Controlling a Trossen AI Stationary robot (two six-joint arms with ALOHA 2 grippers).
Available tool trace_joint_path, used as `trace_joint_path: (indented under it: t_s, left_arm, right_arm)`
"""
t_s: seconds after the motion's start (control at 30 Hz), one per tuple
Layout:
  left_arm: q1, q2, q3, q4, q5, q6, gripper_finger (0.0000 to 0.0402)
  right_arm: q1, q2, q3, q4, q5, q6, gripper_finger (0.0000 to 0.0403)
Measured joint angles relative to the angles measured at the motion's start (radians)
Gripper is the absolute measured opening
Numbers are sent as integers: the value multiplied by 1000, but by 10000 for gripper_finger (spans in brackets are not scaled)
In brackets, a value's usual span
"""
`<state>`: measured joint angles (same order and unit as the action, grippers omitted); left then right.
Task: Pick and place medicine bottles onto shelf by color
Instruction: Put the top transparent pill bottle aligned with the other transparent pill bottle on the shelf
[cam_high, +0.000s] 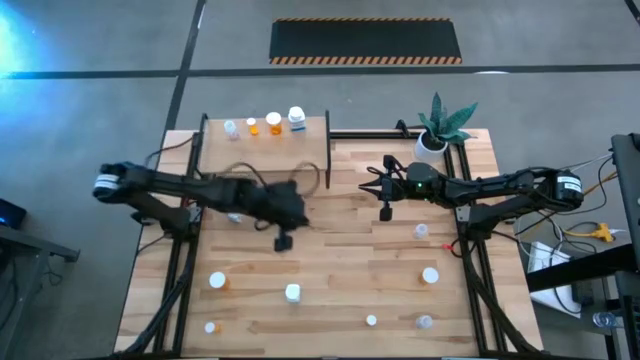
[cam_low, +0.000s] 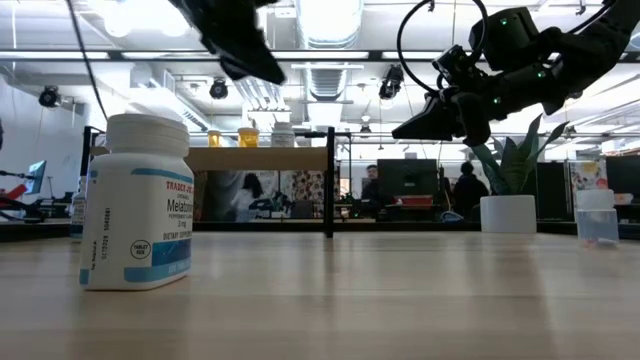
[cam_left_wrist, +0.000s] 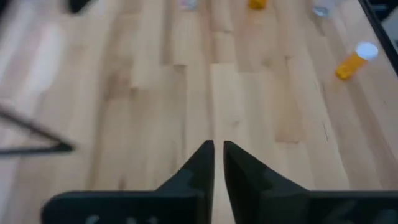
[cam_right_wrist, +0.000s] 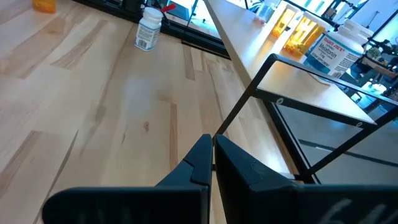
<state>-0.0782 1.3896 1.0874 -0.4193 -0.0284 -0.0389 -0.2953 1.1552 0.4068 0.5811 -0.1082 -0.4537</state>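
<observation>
The wooden shelf (cam_high: 265, 150) stands at the table's far left and carries a clear bottle (cam_high: 230, 128), two orange bottles (cam_high: 273, 123) and a white bottle (cam_high: 297, 119). Several more bottles stand on the table: a white one (cam_high: 292, 292), orange ones (cam_high: 218, 281), clear ones (cam_high: 421, 231). My left gripper (cam_high: 283, 240) hangs shut and empty above the table's middle, in front of the shelf. My right gripper (cam_high: 386, 210) is shut and empty above the table, right of the shelf's dark divider (cam_high: 328, 150). In the right wrist view the shelf (cam_right_wrist: 280, 68) lies just ahead.
A white pot with a green plant (cam_high: 435, 135) stands at the far right. A white bottle (cam_high: 235, 217) stands near my left arm and also shows in the right wrist view (cam_right_wrist: 148, 31). An orange bottle (cam_left_wrist: 354, 61) stands upright. Black frame rails run along both table sides.
</observation>
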Motion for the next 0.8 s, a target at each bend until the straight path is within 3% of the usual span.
trace_joint_path:
  t_s: [0.13, 0.3, 0.57, 0.8]
  left_arm:
    - [-34, 96, -18, 153, -3, 50, 3]
    - [-36, 162, -127, 521, 35, 85, 3]
    - [-32, 190, -361, 1114, 58, 95, 3]
    - [8, 190, -482, 1368, 56, 108, 3]
  right_arm:
    - [0, -9, 0, -3, 0, 18, 9]
    - [1, -69, 12, -129, 3, 79, 9]
    - [38, -246, 170, -831, 21, 322, 26]
    - [238, -279, 313, -1378, 234, 733, 112]
